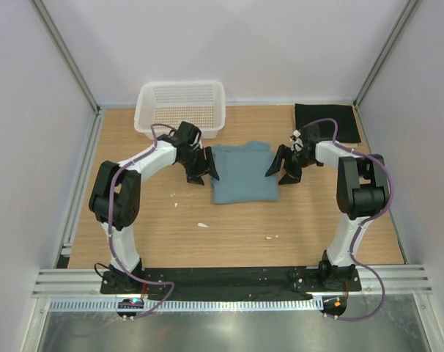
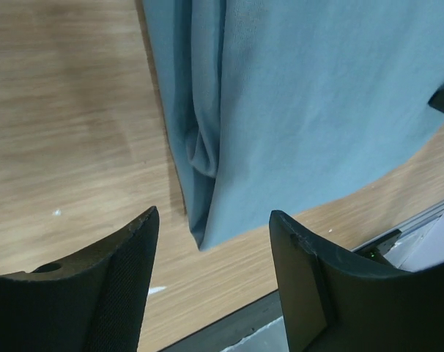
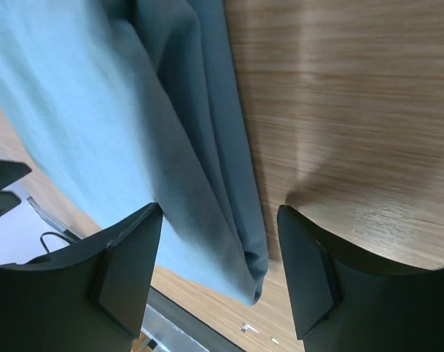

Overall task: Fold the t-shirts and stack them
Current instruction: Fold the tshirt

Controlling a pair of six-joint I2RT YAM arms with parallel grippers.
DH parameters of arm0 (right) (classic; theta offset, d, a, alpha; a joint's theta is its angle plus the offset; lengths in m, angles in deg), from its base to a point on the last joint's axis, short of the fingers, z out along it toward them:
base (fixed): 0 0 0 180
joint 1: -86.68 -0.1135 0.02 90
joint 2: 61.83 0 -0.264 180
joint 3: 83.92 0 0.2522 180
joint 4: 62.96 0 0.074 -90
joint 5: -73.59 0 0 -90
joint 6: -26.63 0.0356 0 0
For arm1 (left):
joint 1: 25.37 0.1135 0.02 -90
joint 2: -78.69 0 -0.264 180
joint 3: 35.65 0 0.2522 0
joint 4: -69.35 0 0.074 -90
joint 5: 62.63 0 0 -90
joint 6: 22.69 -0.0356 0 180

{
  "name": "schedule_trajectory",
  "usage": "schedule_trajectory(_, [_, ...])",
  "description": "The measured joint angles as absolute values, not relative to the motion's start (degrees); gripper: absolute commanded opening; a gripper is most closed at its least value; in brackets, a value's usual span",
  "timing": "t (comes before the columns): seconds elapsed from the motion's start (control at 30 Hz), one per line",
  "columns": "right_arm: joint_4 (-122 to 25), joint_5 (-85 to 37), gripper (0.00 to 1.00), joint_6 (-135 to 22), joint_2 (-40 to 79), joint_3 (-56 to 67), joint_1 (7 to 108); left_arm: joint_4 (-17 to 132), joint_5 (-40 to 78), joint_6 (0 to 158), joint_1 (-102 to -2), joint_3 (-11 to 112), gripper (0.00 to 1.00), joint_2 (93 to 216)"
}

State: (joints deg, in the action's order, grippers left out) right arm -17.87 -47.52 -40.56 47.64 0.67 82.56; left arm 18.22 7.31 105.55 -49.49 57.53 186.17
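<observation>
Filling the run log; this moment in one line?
blue shirt: folded, centre | left hand: open, beside it | right hand: open, beside it | black shirt: back right corner

Wooden table [image 1: 317, 213], light grain, walled in on three sides. Dead centre there's a teal shirt [image 1: 242, 174] lying flat, folded into a rough rectangle, with its layered edges showing in both wrist views. A black shirt [image 1: 326, 119] sits folded in the far right corner, well apart from the teal one. A white mesh basket [image 1: 143, 110] stands at the far left, against the back wall. There are a few white specks [image 1: 202, 224] on the bare wood nearer the front, maybe lint or paper, too small to tell.
</observation>
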Motion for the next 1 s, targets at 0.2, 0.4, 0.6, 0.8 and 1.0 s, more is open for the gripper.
schedule_trajectory(0.2, [-21.4,-48.3,0.65,-40.7,47.3,-2.1,81.4,25.2,6.7,103.8,-50.9,57.2,0.6,190.7])
schedule_trajectory(0.4, [-23.6,-48.6,0.4,-41.3,47.2,-3.8,79.5,28.5,5.1,103.4,-52.2,57.0,0.39,192.8])
schedule_trajectory(0.6, [-25.7,-48.8,0.21,-40.2,43.0,-11.3,77.1,31.6,3.8,105.9,-54.0,49.4,0.19,190.9])
schedule_trajectory(0.8, [-23.7,-47.9,0.42,-36.4,29.5,-23.6,73.1,32.3,2.9,109.1,-57.3,36.2,0.3,179.7])
schedule_trajectory(1.0, [-16.0,-46.8,0.77,-32.5,10.2,-31.8,72.2,26.5,3.9,110.3,-58.6,29.4,0.6,165.0])
